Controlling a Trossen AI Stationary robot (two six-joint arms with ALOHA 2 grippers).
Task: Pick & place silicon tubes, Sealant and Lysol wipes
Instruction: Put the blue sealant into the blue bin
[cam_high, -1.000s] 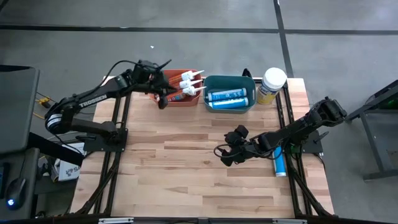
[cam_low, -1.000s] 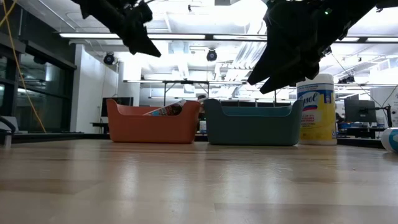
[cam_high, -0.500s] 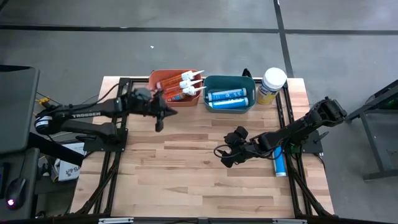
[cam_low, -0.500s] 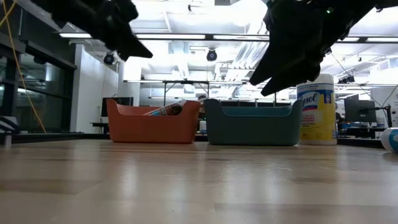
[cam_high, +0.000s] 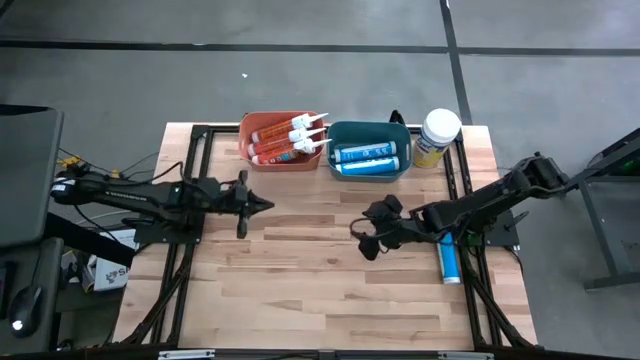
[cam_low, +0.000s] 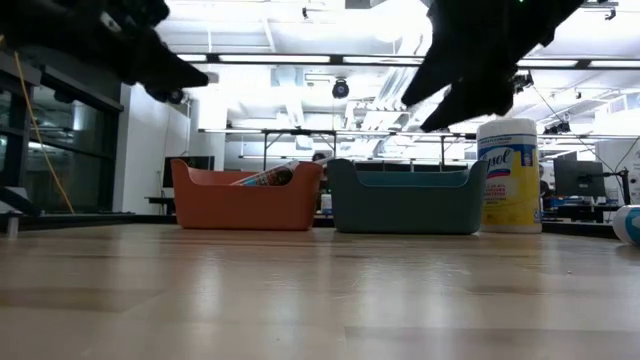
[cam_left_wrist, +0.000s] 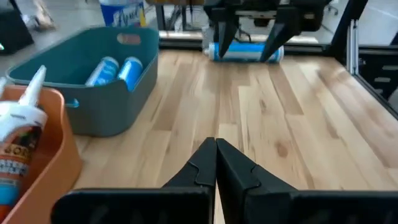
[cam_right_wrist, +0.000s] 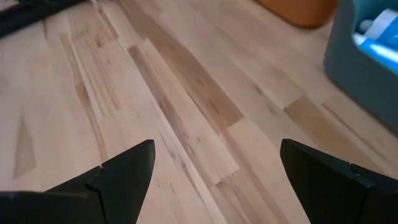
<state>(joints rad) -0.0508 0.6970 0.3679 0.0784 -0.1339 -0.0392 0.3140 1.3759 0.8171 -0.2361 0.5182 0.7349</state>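
My right gripper (cam_high: 366, 238) hangs wide open and empty over mid-table; the loose blue tube (cam_high: 449, 262) lies behind it at the table's right edge, long axis front-to-back, far nearer than my left gripper (cam_high: 262, 205), pinched together

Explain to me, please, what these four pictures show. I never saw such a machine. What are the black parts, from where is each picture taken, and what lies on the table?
The black parts are two robot arms at a wooden table. One picture looks down from above, one looks level across the table top, and two come from cameras on the arms' wrists.

The left gripper has its jaws closed together and holds nothing. The right gripper has its jaws wide apart, also holding nothing.

At the table's far edge stand an orange bin with white-nozzled tubes, a teal bin with blue tubes, and the Lysol wipes canister. One more blue tube lies alone near the right arm.
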